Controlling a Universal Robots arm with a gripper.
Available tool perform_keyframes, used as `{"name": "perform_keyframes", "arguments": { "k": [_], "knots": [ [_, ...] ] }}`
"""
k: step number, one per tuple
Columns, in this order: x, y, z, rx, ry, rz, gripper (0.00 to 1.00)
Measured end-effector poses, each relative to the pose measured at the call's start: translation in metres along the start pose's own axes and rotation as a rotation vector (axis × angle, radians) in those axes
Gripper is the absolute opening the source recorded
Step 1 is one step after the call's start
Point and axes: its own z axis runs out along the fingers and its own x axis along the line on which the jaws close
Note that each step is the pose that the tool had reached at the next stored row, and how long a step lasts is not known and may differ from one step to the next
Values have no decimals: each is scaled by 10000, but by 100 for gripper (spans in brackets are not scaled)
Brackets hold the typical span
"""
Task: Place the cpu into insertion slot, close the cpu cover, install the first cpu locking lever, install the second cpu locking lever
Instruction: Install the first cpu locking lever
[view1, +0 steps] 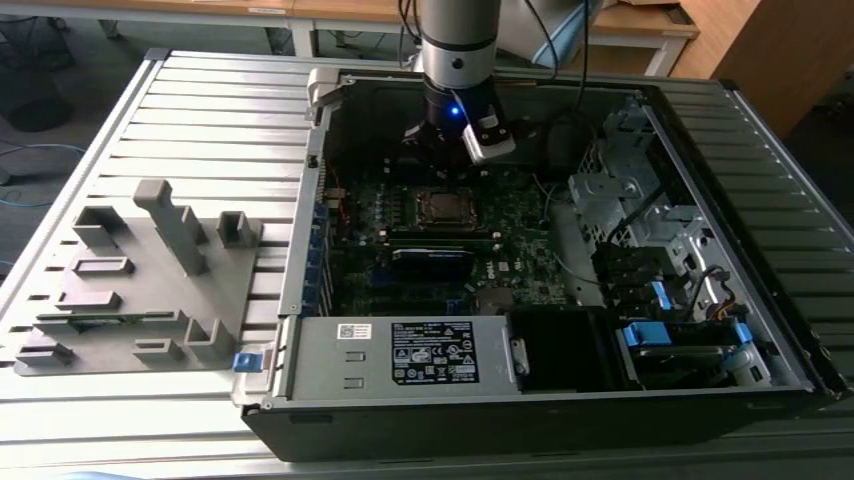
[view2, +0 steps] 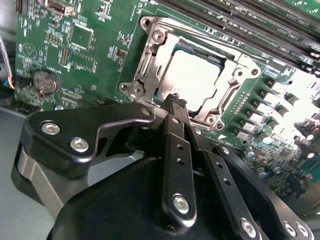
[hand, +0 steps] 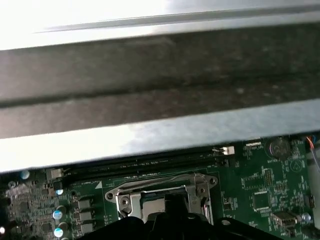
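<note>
Closely, gripper (view2: 176, 102) hovers at cpu cover (view2: 150, 62) edge.

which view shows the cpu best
The second wrist view: the cpu sits in plain sight, its silver top framed by the cpu cover, just past the gripper. The exterior view shows it small and far off; the first wrist view catches an edge behind the gripper.

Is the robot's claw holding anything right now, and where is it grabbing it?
Nothing seems to be held. The gripper has its fingers together just above the edge of the cpu cover, which lies over the cpu.
</note>
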Motion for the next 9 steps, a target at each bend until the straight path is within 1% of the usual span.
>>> {"name": "perform_keyframes", "arguments": {
  "k": [6, 7, 8, 9],
  "knots": [
    [0, 0, 0, -3, 5, -37, 11],
    [-1, 0, 0, -1, 28, -38, 11],
    [-1, 0, 1, 6, 87, -37, 11],
    [-1, 0, 1, 16, 160, -35, 11]
  ]
}}
